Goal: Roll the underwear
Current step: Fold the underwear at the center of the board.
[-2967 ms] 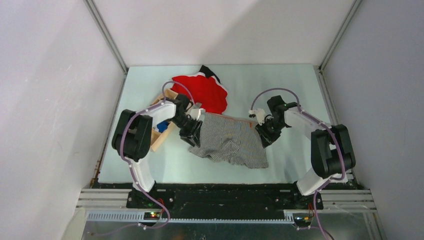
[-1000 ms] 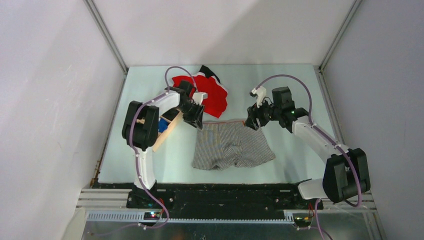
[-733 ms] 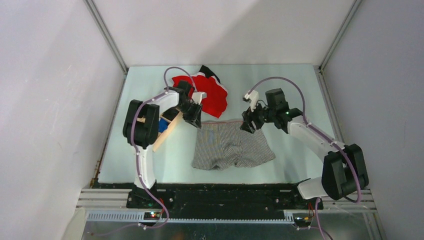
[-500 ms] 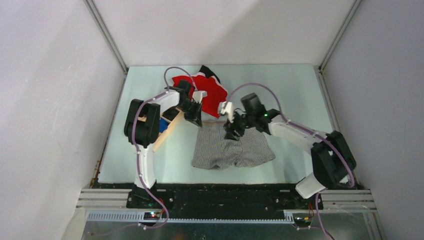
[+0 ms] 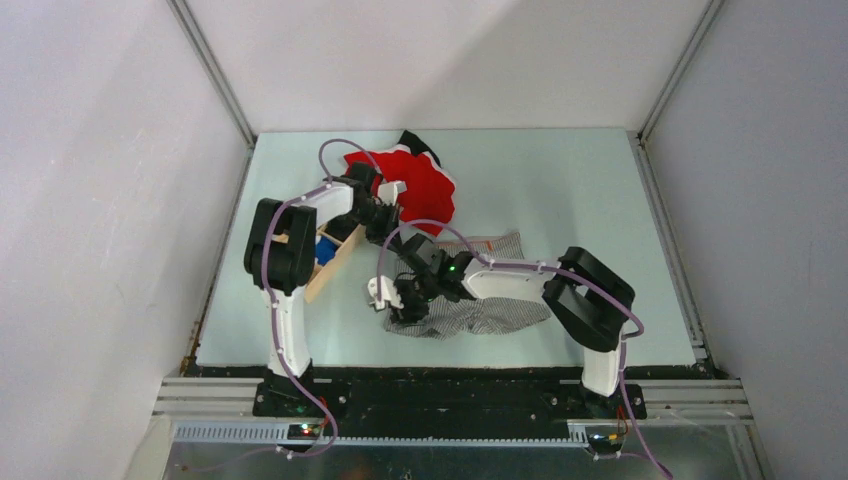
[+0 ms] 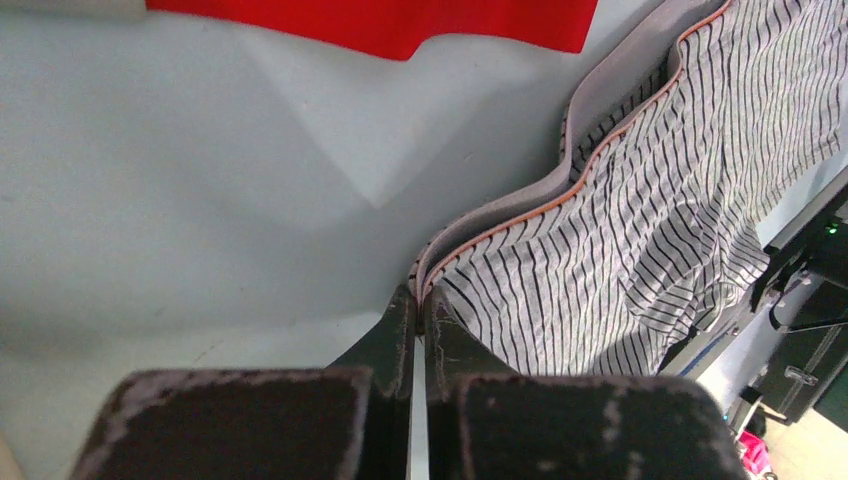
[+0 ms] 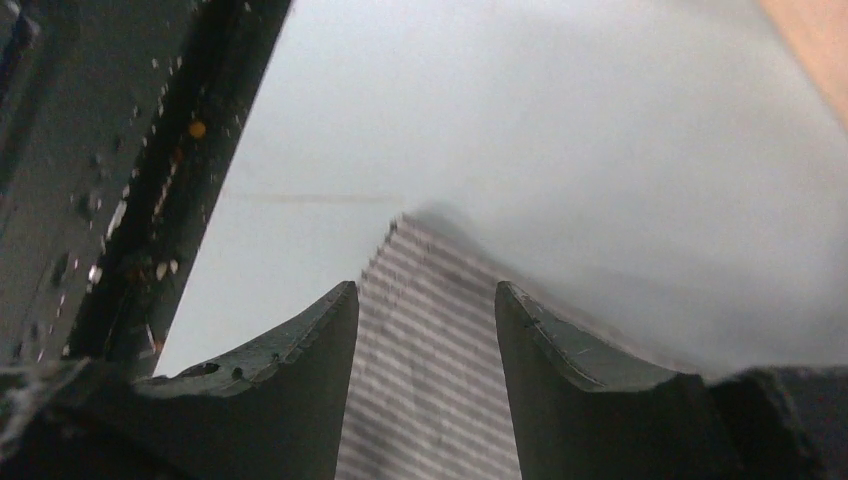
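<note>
The grey-and-white striped underwear lies spread out mid-table, with its waistband end showing behind my right arm. My left gripper is at the waistband's left corner. In the left wrist view it is shut on the grey, orange-edged waistband, and the striped fabric spreads to the right. My right arm reaches across the cloth to its near-left leg, where the right gripper hovers. In the right wrist view the right gripper is open, with a striped corner seen between the fingers.
A bright red cloth with dark trim lies behind the underwear, and its edge shows in the left wrist view. A wooden box holding something blue stands at the left, beside my left arm. The dark front rail borders the table.
My left gripper has shut on the waistband corner. My right arm swept from the right waistband end across to the near-left leg, and the underwear still lies spread out under it.
</note>
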`<state>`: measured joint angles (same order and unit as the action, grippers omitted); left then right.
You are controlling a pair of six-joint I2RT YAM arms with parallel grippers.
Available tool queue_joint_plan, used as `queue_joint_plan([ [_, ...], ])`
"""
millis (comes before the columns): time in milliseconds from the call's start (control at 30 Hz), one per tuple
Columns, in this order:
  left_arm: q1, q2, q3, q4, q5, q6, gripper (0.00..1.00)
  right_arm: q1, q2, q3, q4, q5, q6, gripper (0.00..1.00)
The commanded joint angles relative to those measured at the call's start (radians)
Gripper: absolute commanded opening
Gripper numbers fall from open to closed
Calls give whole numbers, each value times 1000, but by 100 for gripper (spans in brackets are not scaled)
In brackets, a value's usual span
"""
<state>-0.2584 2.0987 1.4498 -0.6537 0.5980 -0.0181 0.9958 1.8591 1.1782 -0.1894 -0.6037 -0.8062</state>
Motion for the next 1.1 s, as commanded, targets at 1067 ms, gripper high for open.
queue_joint_plan([
  [1067, 50, -66, -28, 2, -9, -22, 0, 73, 230, 313, -234, -92, -199, 44],
])
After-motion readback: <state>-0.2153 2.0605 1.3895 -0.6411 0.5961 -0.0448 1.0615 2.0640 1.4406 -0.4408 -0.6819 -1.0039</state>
